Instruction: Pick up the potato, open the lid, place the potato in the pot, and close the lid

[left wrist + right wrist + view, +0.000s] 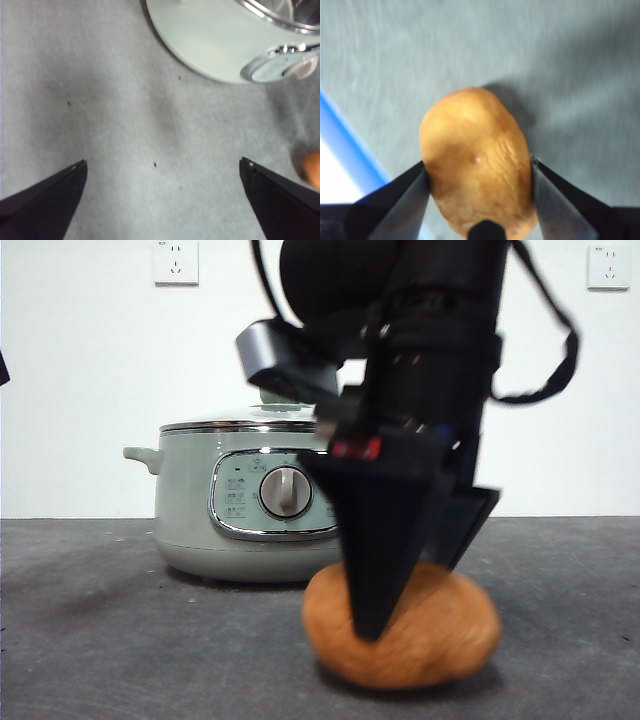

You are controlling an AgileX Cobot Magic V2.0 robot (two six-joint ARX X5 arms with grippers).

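On the near worktop (100, 640), right of the lidded pot (200, 510), the right pincer (479, 172) clasps the potato (475, 170) on both sides. Left pincer (162, 172) hangs released near the pot.

You have a dark grey table (90, 640) running level across the front view, flecked with small dark specks in the left wrist view; behind it a white wall (80, 390); two white wall sockets (176, 261) high up, near either top corner.
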